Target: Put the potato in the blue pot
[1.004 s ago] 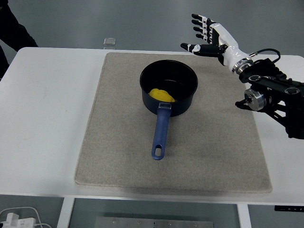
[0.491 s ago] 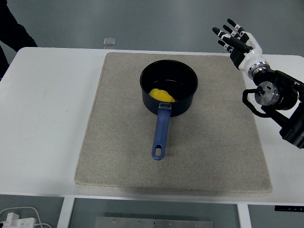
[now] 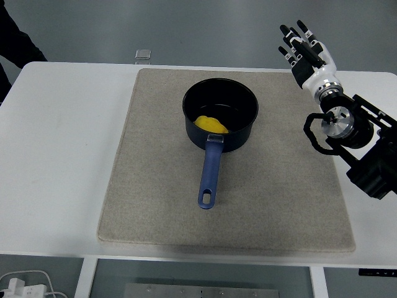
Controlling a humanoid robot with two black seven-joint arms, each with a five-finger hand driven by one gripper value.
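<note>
While the potato lies inside the blue pot, partly hidden by the near wall, the right hand hovers empty, fingers spread, beyond the mat's far-right corner.

Grey mat on white table — small clear block (far edge).

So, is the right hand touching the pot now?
Apart. The head view shows the right hand raised over the mat's far right corner, fingers spread and empty, with bare mat between it and the pot. The potato lies inside the pot.
</note>
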